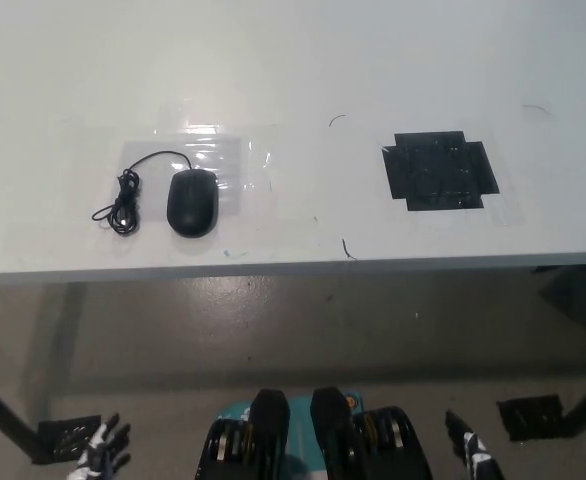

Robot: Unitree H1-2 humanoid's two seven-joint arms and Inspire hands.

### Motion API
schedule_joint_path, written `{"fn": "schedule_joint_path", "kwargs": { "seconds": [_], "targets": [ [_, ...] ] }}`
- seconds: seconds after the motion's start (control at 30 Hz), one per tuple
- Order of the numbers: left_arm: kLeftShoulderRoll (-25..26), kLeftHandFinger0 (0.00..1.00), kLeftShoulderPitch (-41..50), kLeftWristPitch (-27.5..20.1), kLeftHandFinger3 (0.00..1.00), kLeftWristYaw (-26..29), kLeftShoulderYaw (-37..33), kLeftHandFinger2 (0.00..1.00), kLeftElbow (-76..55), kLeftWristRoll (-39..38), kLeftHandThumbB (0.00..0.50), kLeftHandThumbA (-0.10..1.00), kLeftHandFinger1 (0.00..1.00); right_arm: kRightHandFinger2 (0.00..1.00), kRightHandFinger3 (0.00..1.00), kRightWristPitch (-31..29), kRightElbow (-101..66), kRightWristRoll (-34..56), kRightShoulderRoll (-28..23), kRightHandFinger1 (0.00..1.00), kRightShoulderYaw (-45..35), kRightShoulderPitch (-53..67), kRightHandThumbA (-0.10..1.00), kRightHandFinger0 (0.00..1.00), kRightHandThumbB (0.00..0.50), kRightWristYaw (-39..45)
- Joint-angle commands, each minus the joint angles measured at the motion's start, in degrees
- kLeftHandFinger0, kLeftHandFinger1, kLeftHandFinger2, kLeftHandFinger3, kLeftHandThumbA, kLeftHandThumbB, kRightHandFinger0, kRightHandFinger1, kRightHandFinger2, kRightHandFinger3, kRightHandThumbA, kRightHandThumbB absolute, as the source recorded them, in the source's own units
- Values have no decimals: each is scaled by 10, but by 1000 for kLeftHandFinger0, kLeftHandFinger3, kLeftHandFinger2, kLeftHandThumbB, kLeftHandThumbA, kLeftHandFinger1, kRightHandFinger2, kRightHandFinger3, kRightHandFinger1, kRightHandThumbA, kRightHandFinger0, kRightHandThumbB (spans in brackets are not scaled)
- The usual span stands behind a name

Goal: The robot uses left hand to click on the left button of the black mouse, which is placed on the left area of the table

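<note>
Head view: white left hand [101, 450] hangs low, fingers spread, empty; it should rise over the white counter [293, 60] and press the glossy black corded mouse [192, 201] gently, front-left.

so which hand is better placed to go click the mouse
Left. The mouse lies on the table's left part, on the side of the left hand. The right hand hangs low at the far side; both are below table level.

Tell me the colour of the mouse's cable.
Black, like the mouse; the cable lies bundled at its left, head view.
</note>
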Motion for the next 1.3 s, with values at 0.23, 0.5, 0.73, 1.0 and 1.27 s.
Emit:
{"fn": "schedule_joint_path", "kwargs": {
  "seconds": [0.23, 0.5, 0.73, 1.0, 1.27],
  "targets": [
    [209, 1000, -13, 35, 1000, -67, 75, 1000, -301, -120, 440, 1000, 1000, 1000, 1000, -72, -63, 21, -14, 1000, -23, -2, 1000, 1000, 428, -24],
    [343, 1000, -144, 147, 1000, -75, 117, 858, -349, -192, 427, 1000, 864, 1000, 1000, -72, -64, 20, -13, 1000, -28, 1, 1000, 1000, 424, -21],
    [457, 386, -342, 265, 1000, -155, 65, 227, -281, -235, 474, 1000, 139, 1000, 1000, -72, -66, 19, -20, 1000, -34, 1, 1000, 1000, 415, -22],
    [456, 25, -601, 342, 1000, -263, -96, 38, -141, -130, 454, 1000, 0, 1000, 1000, -72, -55, 20, -20, 1000, -28, 2, 1000, 1000, 400, -15],
    [411, 465, -772, 437, 1000, -380, -262, 454, 52, -71, 477, 1000, 116, 1000, 1000, -72, -47, 22, -16, 1000, -31, 5, 1000, 1000, 389, -17]
  ]
}}
